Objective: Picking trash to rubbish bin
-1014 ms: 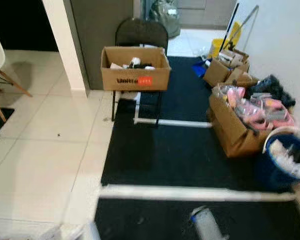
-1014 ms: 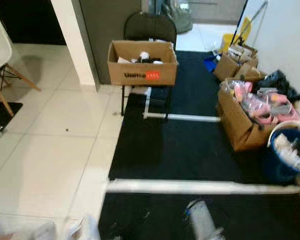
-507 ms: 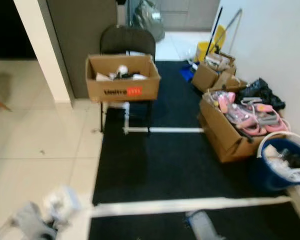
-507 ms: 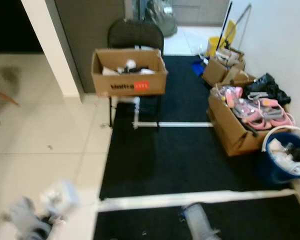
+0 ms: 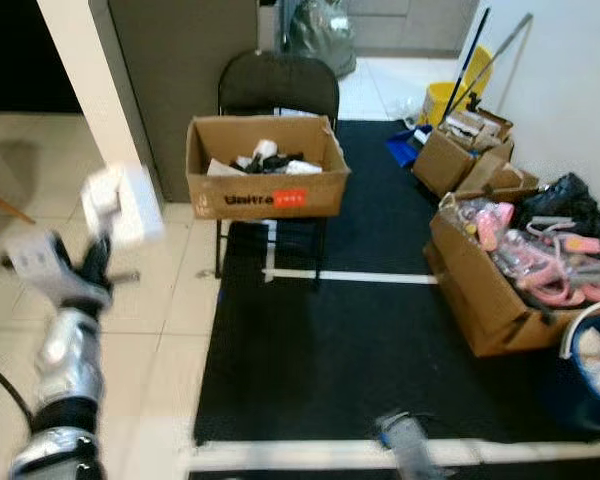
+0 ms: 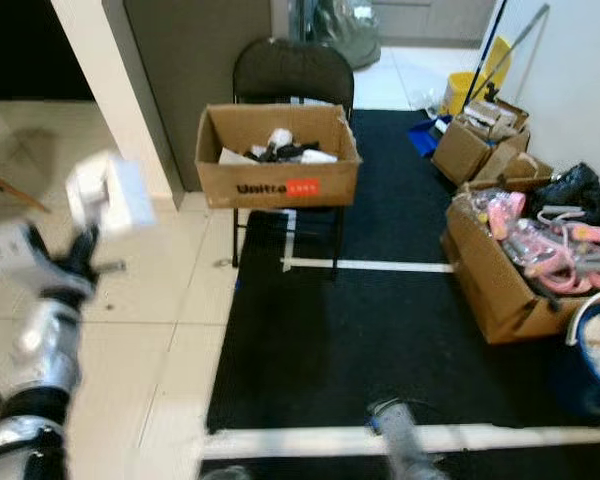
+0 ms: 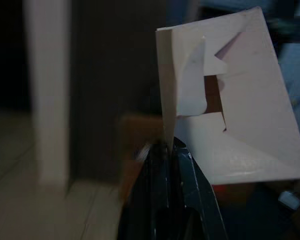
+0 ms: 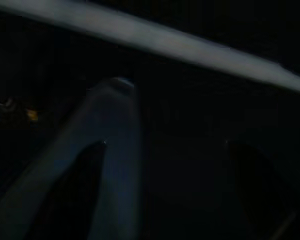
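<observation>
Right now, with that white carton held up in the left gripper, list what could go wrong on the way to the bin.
1. The left gripper pinches the white carton by one thin flap edge; it could slip out or tear while walking.
2. The blue bin sits far right against the wall, in front of the open cardboard box of pink items; a wide swing could clip it.
3. The chair carrying a cardboard box stands just ahead.
</observation>
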{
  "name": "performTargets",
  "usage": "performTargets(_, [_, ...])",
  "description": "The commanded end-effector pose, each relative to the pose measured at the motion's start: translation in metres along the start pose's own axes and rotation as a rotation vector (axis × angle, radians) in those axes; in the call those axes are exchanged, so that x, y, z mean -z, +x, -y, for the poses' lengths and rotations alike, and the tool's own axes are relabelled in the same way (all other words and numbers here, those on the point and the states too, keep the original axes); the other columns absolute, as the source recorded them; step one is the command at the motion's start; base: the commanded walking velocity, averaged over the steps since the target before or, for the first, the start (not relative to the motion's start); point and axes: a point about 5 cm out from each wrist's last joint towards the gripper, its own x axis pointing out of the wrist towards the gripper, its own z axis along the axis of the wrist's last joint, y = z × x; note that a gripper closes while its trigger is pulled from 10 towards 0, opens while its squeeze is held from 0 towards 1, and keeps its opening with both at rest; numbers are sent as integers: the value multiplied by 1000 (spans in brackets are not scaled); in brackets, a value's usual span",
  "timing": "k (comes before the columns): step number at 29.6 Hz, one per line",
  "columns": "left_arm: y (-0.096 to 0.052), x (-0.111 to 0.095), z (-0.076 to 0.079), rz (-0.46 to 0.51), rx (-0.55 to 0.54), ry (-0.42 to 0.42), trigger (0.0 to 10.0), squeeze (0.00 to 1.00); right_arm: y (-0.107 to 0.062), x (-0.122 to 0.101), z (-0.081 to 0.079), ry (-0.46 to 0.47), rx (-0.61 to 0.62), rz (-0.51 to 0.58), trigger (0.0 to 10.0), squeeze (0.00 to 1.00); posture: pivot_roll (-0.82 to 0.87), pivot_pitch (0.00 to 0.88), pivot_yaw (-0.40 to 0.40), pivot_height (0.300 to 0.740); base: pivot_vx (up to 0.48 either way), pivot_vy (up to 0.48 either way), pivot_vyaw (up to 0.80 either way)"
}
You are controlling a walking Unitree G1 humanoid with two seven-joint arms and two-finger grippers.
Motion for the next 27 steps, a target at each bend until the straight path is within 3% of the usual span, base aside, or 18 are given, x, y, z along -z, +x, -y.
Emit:
performTargets(1, [3,3,17,-8,64,-9,10000,0,-1,15,5,10,11,-51,10000,0,80,80,29,740,480,0,-800])
performTargets(5, [6,3,43,6,150,-3,10000,0,-1,15,5,12,11,-50,10000,0,78,85,30,740,480,0,-180])
performTargets(12, [2,3,66,-7,210,-6,10000,0,-1,16,5,8,9,-54,10000,0,80,87,29,740,480,0,0])
performTargets(18, [-1,4,67,-24,204,-5,10000,0,-1,16,5,5,6,-53,10000,0,80,87,29,740,480,0,0])
performTargets(27, [-5,2,55,-59,165,33,10000,0,-1,16,4,-7,-3,-54,10000,0,89,89,33,740,480,0,0])
